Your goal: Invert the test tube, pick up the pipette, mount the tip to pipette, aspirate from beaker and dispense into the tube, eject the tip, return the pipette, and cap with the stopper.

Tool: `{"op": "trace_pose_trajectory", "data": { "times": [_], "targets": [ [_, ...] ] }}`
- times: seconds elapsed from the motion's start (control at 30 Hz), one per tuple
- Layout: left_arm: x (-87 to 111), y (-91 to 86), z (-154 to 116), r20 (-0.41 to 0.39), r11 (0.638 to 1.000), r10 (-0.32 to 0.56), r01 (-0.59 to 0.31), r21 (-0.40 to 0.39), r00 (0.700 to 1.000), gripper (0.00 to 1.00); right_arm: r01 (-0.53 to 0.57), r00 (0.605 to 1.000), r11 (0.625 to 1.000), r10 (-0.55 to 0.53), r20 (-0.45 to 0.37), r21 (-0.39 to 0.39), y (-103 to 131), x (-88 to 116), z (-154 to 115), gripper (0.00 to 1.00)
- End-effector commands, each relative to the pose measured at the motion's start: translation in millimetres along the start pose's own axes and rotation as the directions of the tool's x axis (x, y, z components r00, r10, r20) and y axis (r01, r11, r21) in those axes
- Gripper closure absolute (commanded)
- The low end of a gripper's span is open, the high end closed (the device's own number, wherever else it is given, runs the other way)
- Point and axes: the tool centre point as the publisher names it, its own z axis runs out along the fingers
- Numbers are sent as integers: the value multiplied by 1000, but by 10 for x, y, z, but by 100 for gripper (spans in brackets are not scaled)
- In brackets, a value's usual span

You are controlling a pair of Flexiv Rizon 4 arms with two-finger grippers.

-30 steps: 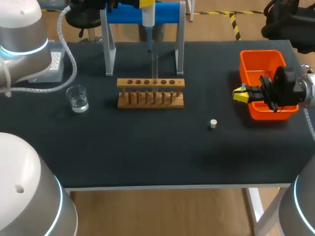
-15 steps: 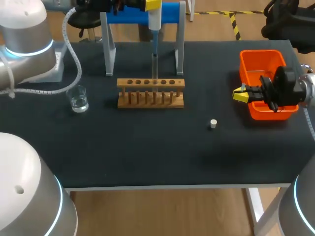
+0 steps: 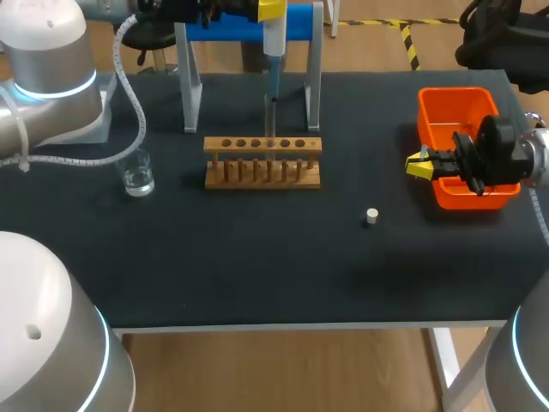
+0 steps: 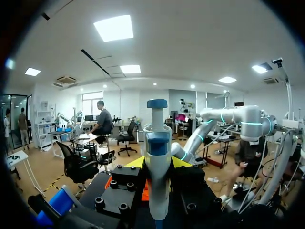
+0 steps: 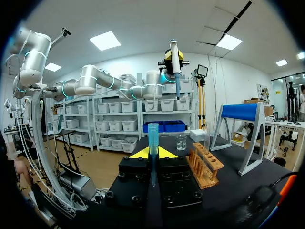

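Pipette clamped in left hand; tip to be centred over test tube, then lowered plumb before dispensing. Right hand closed on blue piece.

A: What is sitting on the black table?
B: A wooden rack is standing mid-table. A blue-topped stand is rising behind it. An orange bin is sitting at the right.
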Motion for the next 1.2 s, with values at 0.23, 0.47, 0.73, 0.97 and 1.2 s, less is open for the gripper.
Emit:
{"op": "trace_pose_trajectory", "data": {
  "times": [0.23,0.47,0.73,0.97,1.2],
  "targets": [
    [-15,6,-15,-9,1000,-6,6,0,1000,100,1,1000,1000,-1,1,1,3,8,-5,100],
    [33,18,-14,-15,1000,-12,12,-1,1000,100,1,1000,1000,-1,1,1,3,8,-5,100],
    [72,27,-1,-18,1000,-15,15,2,1000,100,1,1000,1000,-1,1,1,3,8,-5,100],
    [74,28,0,-22,1000,-13,13,3,1000,100,1,1000,1000,-1,1,1,3,8,-5,100],
    [73,29,-13,-15,1000,-31,31,-1,999,100,1,1000,1000,-1,1,1,3,8,-5,100]
  ]
}}
